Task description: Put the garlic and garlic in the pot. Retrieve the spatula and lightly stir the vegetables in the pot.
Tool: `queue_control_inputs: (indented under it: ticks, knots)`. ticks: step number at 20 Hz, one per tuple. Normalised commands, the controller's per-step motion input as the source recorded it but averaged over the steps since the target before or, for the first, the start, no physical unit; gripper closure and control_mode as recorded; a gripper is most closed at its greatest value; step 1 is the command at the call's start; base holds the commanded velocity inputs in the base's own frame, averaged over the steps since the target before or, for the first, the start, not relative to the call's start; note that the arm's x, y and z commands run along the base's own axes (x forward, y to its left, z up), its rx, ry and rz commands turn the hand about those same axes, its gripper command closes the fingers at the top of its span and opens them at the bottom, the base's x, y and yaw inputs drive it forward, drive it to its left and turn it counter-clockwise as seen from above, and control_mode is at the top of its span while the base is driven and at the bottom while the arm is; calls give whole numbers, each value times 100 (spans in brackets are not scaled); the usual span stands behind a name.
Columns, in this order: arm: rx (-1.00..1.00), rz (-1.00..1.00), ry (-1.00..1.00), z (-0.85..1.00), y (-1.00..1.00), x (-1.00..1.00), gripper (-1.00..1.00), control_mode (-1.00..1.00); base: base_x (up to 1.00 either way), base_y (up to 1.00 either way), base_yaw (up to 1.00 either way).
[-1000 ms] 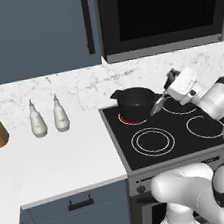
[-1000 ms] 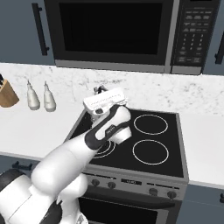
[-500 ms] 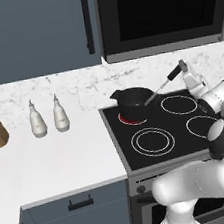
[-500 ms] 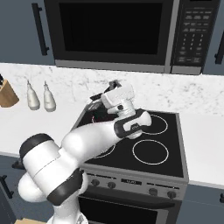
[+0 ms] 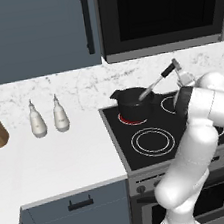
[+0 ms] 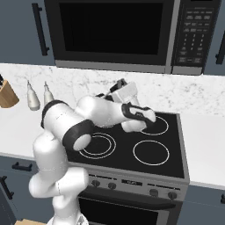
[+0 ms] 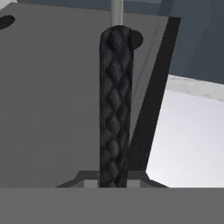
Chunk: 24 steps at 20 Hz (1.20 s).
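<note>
Black spatula point(image 7: 115, 105) handle pinched in end effector point(image 7: 113, 183) (head reaching twd pot point(image 5: 132, 101)).

Matt black pot point(image 5: 133, 102), woven-textured black spatula point(image 7: 115, 105) handle, glossy black stovetop point(image 6: 145, 147), plain white counter point(image 5: 55, 160)

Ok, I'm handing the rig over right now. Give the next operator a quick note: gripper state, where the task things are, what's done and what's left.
Gripper: shut on the spatula, holding it by its black handle, raised at the back of the stove.
Spatula: slants down to the left from the gripper, its lower end at the rim of the pot.
Pot: on the stove's rear left burner.
Garlic: cannot be seen from these views; the inside of the pot is hidden, so check it.
Done: spatula retrieved and brought to the pot.
Left: confirm both garlic are in the pot, then stir lightly.
</note>
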Motion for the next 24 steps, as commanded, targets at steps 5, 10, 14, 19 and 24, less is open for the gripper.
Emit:
queue_control_inputs:
  ticks: [5, 10, 14, 19, 24]
  knots:
    - [-1, 9, -31, -34, -17, 47, 100, -100, 0, 0, 0]
    - [-3, 0, -13, -38, -30, 52, 100, -100, 0, 0, 0]
    - [-7, -1, 1, -47, -21, 58, 100, -100, 0, 0, 0]
    - [-11, 0, 0, -49, 5, 63, 100, -100, 0, 0, 0]
    - [-15, 0, 0, -51, 40, 45, 100, -100, 0, 0, 0]
